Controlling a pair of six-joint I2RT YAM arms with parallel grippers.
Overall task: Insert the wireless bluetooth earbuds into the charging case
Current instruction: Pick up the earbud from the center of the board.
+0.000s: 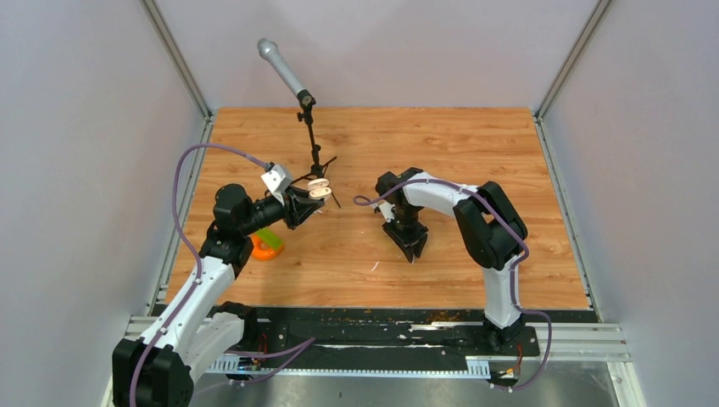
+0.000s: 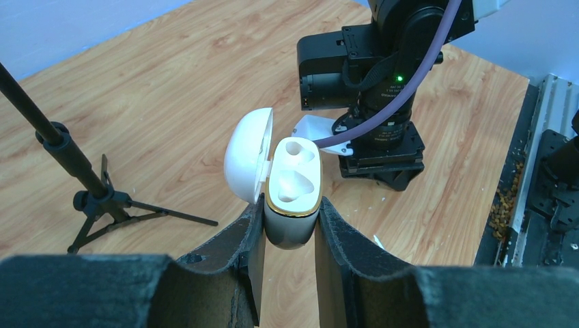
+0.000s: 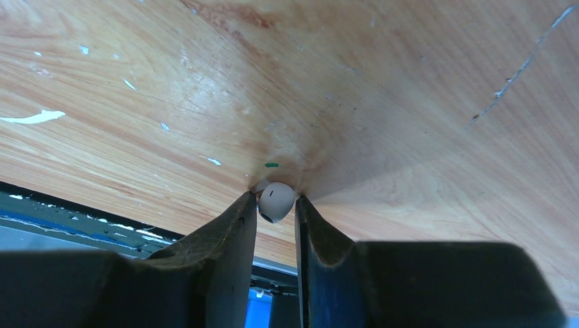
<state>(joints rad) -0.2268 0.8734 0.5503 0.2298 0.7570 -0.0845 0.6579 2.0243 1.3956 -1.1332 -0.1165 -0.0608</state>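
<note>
My left gripper [image 1: 310, 198] is shut on the white charging case [image 1: 319, 189] and holds it above the table. In the left wrist view the case [image 2: 292, 229] sits between my fingertips, its lid [image 2: 244, 161] swung open to the left. Its gold-rimmed top shows two pale wells; I cannot tell whether either holds an earbud. My right gripper [image 1: 413, 252] points down at the wood. In the right wrist view it [image 3: 276, 205] is still part open around one small white earbud [image 3: 276, 200] at the table surface. The other earbud is not in view.
A microphone on a black tripod stand [image 1: 310, 127] stands just behind the case; its legs show in the left wrist view [image 2: 102, 203]. An orange and green object [image 1: 267, 245] lies under the left arm. A thin white sliver [image 1: 374, 265] lies near the right gripper.
</note>
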